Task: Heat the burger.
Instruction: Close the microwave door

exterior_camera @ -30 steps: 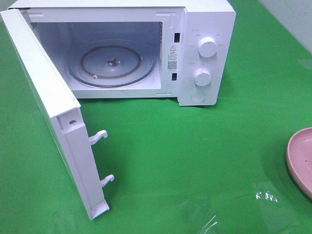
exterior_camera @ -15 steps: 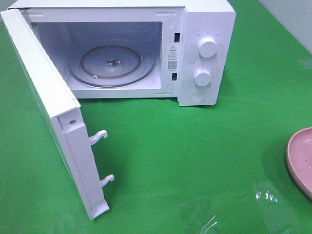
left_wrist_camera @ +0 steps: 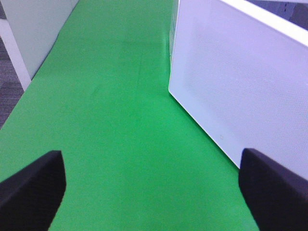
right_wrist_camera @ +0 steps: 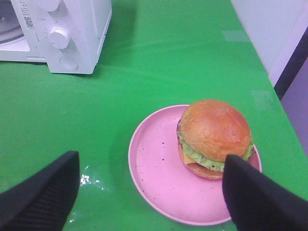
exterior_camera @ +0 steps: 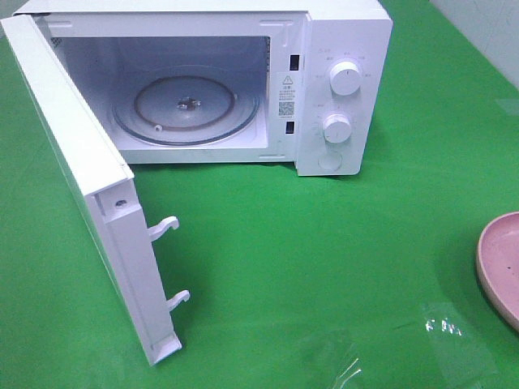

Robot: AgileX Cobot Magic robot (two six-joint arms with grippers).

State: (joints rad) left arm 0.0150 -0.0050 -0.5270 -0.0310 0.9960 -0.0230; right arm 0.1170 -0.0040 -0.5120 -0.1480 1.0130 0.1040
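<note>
While the microwave (exterior_camera: pixel 243 81) door (exterior_camera: pixel 89 203) stands swung wide and the glass turntable (exterior_camera: pixel 185 109) sits bare, nothing in the high view differs from 1 second ago: door, pink plate (exterior_camera: pixel 499 271) and green cloth (exterior_camera: pixel 324 259) match, so loading looks not yet begun. Burger (right_wrist_camera: pixel 214 137) rests on that plate, off to 1 side of it, well apart from the oven, with the right gripper (right_wrist_camera: pixel 149 197) hovering above it, jaws spread and empty. Left gripper (left_wrist_camera: pixel 151 190) hangs beside the door's outer face, jaws also apart, grasping nothing.
</note>
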